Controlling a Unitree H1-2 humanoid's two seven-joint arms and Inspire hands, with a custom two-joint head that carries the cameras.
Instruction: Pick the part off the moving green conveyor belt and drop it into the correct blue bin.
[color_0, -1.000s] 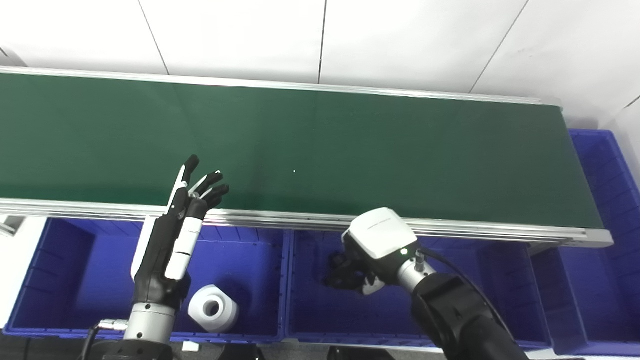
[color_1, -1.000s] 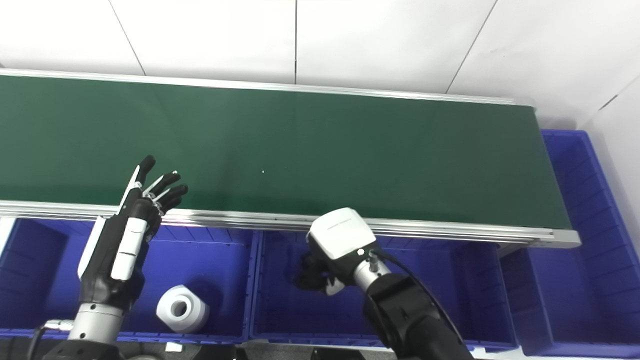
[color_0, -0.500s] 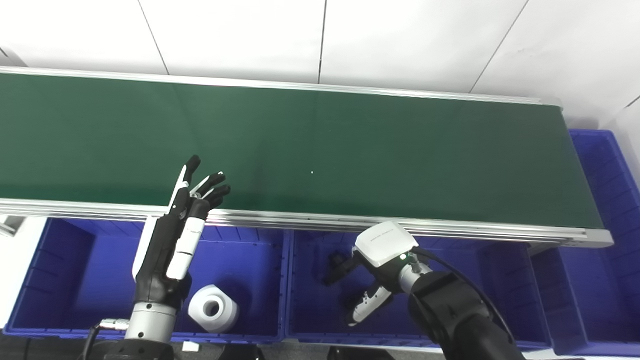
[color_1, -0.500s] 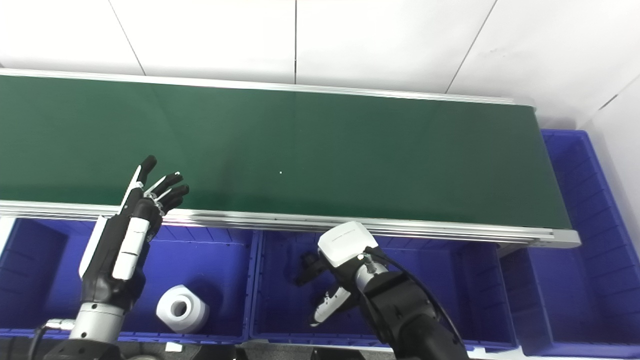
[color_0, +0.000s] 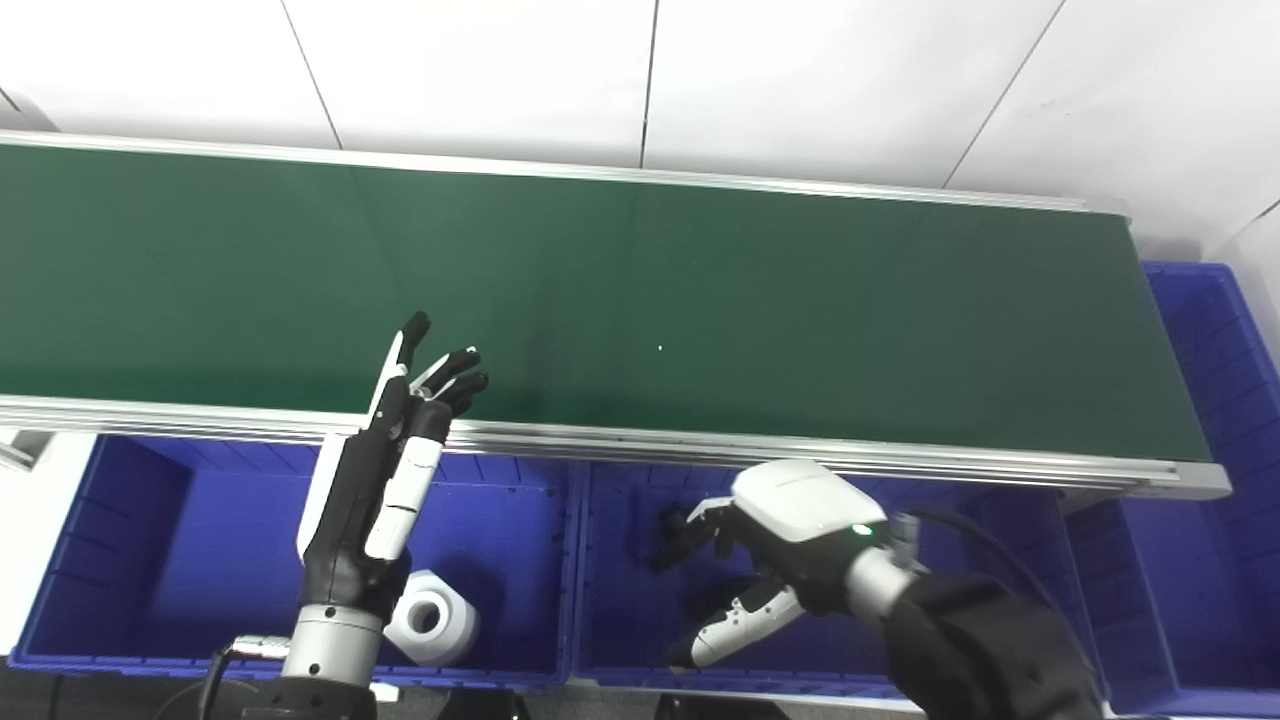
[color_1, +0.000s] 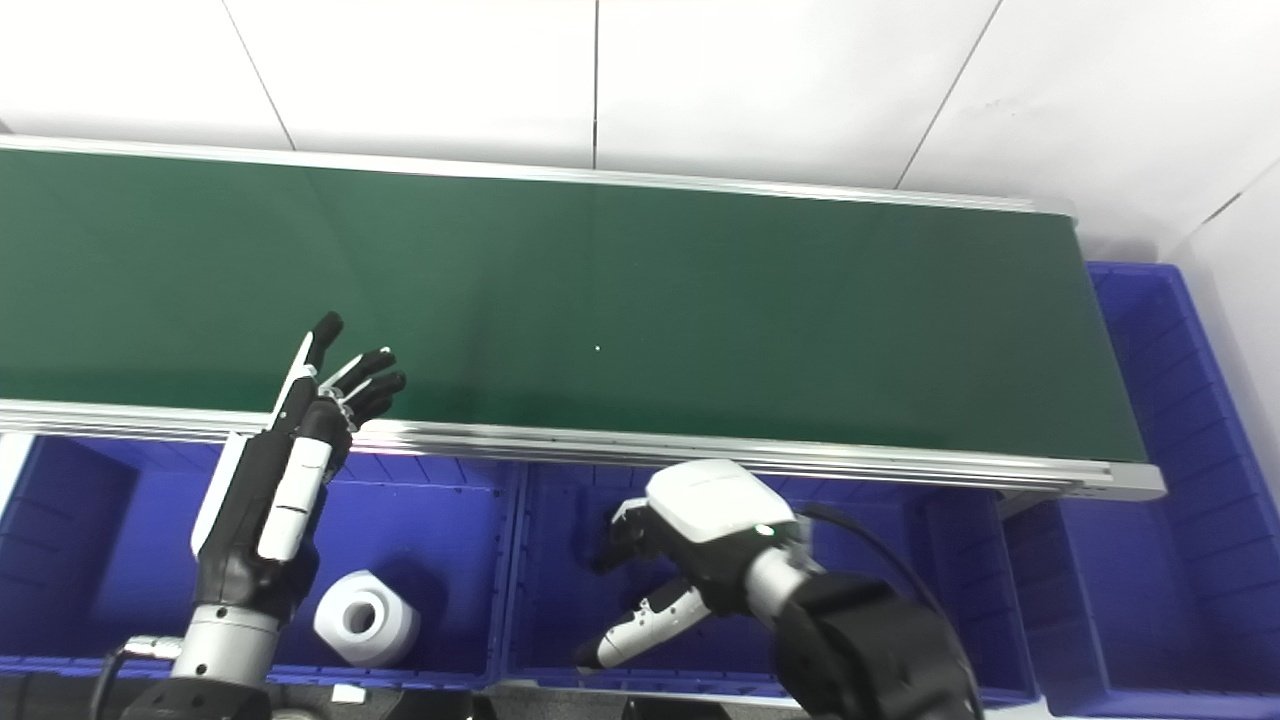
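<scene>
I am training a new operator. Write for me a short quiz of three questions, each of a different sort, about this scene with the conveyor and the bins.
1. True or false: a part lies on the green conveyor belt.
2. Multiple choice: the white part rests in which blue bin? A) left bin B) middle bin C) far right bin
3. Fill in: the right hand is inside the ___ bin, with fingers spread apart and holding nothing.

Key: 1 false, the belt shows no part. 2 A. 3 middle. The left hand is raised open at the belt's near edge.

White tiled wall (color_0: 800, 90) behind.
</scene>
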